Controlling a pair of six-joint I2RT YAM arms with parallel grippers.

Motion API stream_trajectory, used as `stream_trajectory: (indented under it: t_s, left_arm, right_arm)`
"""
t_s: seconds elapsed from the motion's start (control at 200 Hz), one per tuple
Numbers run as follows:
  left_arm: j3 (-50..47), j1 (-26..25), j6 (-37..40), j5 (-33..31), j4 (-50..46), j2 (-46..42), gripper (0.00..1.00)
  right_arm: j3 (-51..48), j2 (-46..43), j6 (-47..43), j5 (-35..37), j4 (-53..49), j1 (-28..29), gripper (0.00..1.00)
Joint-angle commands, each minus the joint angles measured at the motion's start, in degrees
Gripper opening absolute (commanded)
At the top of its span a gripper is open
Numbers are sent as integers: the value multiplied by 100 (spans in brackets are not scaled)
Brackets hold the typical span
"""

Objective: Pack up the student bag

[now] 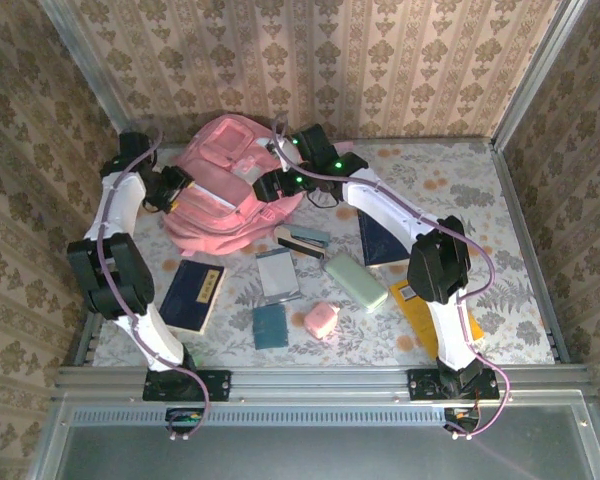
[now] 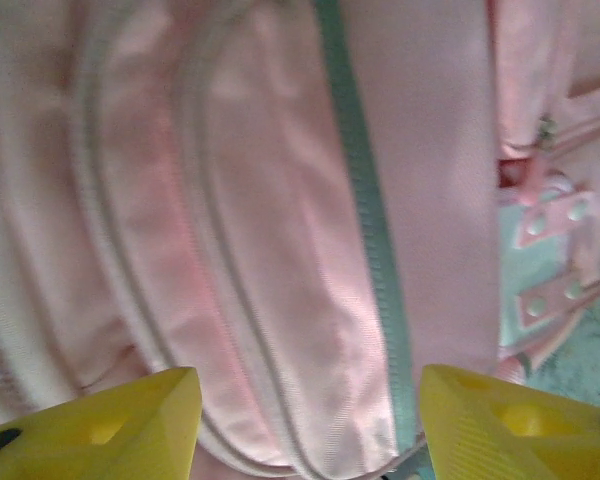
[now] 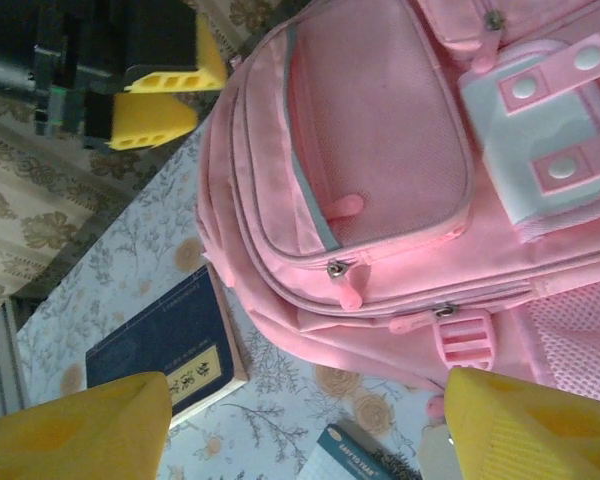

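One student bag (image 1: 230,190), one pink pouch (image 1: 321,320), one mint case (image 1: 356,283); left gripper (image 2: 308,388) and right gripper (image 3: 308,395) both released, empty

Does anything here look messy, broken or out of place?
Nothing looks damaged or spilled. The student bag lies slumped, front up; a dark blue book, green case and pink pouch lie scattered askew near it.
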Motion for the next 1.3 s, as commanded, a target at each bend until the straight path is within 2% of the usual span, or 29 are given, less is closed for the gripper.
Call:
stream_trajectory:
  t_s: [0.0,0.125,0.27,0.555,0.895,1.035,1.295]
  left_arm:
    - [-325,7,-240,636,883,-23,58]
    - [-350,42,-316,724,1025,104,50]
    - [-525,149,-259,614,863,38,50]
    - [-1214,446,-251,797,1367,-265,47]
    - [-1100,401,-410,1021,2004,134,47]
    - [-1065,328,-511,1135,2064,399,42]
    - [-1447,310,-542,1031,2218,281,43]
  right_arm:
    - [-278,-99,45,-309,33,-24,73]
    - [-537,-233,58,-221,191,-35,73]
    - [-599,-276,80,-179,208,-53,73]
    - [-878,-407,222,45,546,-71,71]
    - [-1054,-510,302,-87,657,-88,71]
    - [-1142,-610,232,106,630,-97,71]
    - [-1297,-792,233,164,728,-221,71]
